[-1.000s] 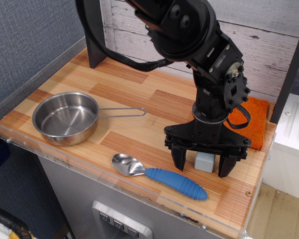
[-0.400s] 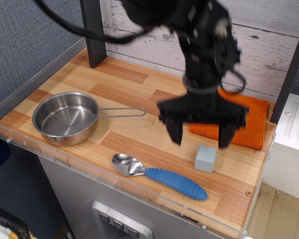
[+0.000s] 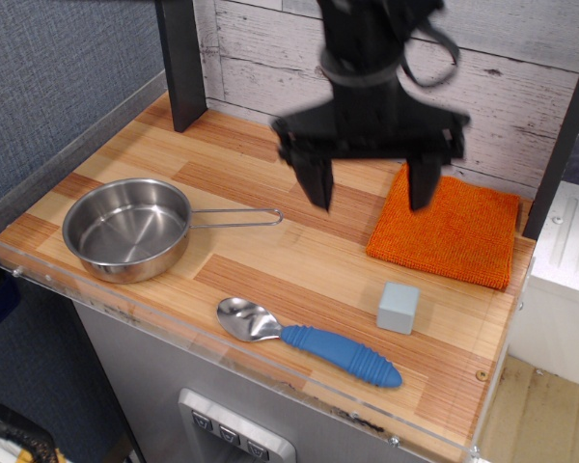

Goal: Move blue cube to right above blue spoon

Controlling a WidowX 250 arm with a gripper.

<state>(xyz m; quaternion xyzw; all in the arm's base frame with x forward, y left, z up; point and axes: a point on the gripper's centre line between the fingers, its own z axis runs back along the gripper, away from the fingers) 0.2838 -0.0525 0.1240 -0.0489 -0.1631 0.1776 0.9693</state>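
The pale grey-blue cube [image 3: 398,308] rests on the wooden table, just behind the right end of the blue spoon's handle. The blue spoon [image 3: 309,341] lies near the front edge, metal bowl to the left, ribbed blue handle to the right. My gripper [image 3: 371,188] hangs high above the table, above the cube. Its two black fingers [image 3: 316,179] are spread wide and hold nothing.
A steel pan [image 3: 127,229] with a wire handle sits at the left. An orange cloth [image 3: 448,231] lies at the back right. A dark post [image 3: 179,63] stands at the back left. A clear plastic rim [image 3: 222,355] lines the table's front and right edges.
My gripper was down around the cube with its fingers on either side. It has lifted up and moved slightly left, open, leaving the cube on the table.
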